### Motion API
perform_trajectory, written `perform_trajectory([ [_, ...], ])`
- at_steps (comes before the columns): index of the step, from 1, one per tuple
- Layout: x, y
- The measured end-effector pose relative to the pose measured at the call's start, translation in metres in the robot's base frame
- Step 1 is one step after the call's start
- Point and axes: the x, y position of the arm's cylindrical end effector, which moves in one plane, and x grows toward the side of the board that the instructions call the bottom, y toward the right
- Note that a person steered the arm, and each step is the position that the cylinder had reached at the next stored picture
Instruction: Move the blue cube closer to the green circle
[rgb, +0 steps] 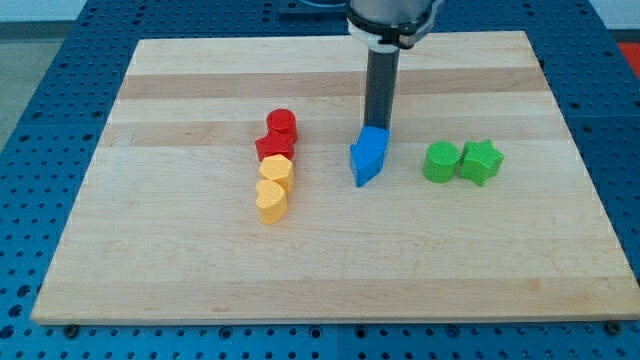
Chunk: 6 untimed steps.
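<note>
The blue cube (376, 140) sits near the board's middle, touching a second blue, pointed block (365, 166) just below it. The green circle (441, 161) lies to the right of them, a short gap away, with a green star (481, 161) touching its right side. My tip (379, 128) stands at the top edge of the blue cube, on the side toward the view's top, and seems to touch it. The rod partly hides the cube's far edge.
Left of the blue blocks, two red blocks (282, 124) (274, 147) and two yellow blocks (277, 170) (270, 201) form a touching column. The wooden board (150, 260) rests on a blue perforated table.
</note>
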Motion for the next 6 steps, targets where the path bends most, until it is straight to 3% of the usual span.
perform_trajectory([
  [1,0.020,0.000],
  [3,-0.004,0.000],
  [6,0.007,-0.040],
])
